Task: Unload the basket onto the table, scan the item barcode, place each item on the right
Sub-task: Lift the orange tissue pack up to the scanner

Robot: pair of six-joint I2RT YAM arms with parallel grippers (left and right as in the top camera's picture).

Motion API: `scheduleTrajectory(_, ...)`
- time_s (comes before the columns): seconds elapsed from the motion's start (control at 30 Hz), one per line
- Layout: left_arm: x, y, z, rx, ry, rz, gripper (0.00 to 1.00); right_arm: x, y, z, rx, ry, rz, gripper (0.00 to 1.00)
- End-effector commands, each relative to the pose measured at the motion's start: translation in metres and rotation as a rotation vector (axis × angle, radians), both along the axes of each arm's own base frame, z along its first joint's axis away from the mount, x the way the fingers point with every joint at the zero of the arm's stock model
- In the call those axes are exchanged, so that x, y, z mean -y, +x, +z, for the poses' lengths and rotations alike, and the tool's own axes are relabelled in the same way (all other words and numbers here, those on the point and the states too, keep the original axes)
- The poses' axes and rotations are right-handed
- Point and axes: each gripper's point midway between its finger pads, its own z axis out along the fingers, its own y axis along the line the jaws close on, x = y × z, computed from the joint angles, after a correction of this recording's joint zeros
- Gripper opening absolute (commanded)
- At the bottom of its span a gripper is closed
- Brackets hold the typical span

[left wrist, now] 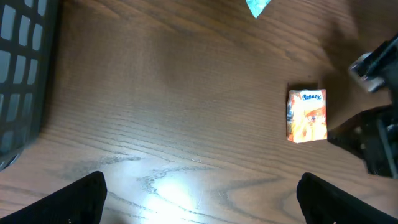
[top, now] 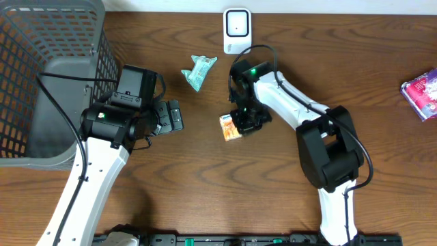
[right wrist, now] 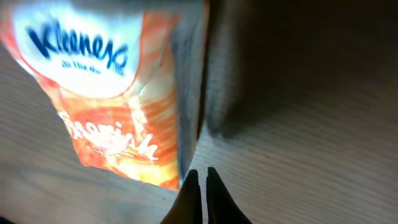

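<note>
The item is a small orange Kleenex tissue pack [top: 231,128] lying flat on the wooden table [top: 205,178]. In the right wrist view the pack [right wrist: 106,93] fills the upper left. My right gripper [top: 244,123] is shut with nothing between its fingers, and the tips [right wrist: 200,173] sit on the table right at the pack's near corner. The left wrist view shows the pack [left wrist: 306,115] far ahead and to the right. My left gripper [top: 176,116] hangs wide open and empty over bare wood [left wrist: 202,199], left of the pack. A white barcode scanner [top: 237,31] stands at the back edge.
A grey mesh basket [top: 48,75] fills the left side, its wall [left wrist: 18,74] near my left gripper. A teal wrapped item [top: 199,70] lies between scanner and left arm. A purple packet [top: 423,92] sits at the far right edge.
</note>
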Motion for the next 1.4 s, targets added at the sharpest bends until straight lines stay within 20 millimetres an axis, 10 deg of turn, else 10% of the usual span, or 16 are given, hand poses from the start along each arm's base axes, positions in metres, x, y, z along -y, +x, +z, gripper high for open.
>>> scheduleTrajectory(0.0, -0.001, 0.0, -0.001, -0.003, 0.01, -0.005, 0.98, 0.003, 0.025, 0.022, 0.049, 0.071, -0.076, 0.08)
scheduleTrajectory(0.23, -0.001, 0.0, -0.001, -0.003, 0.01, -0.005, 0.98, -0.005, 0.027, 0.028, 0.008, 0.179, -0.115, 0.55)
scheduleTrajectory(0.53, -0.001, 0.0, -0.001, -0.003, 0.01, -0.005, 0.98, -0.026, 0.018, 0.025, 0.026, 0.183, -0.062, 0.61)
scheduleTrajectory(0.9, -0.001, 0.0, -0.001, -0.003, 0.01, -0.005, 0.98, -0.03, 0.018, -0.003, 0.074, 0.134, -0.103, 0.44)
scheduleTrajectory(1.1, -0.001, 0.0, -0.001, -0.003, 0.01, -0.005, 0.98, -0.03, 0.012, -0.016, 0.059, 0.146, -0.122, 0.01)
scheduleTrajectory(1.37, -0.001, 0.0, -0.001, -0.003, 0.01, -0.005, 0.98, -0.039, 0.076, 0.035, 0.241, 0.211, -0.164, 0.01)
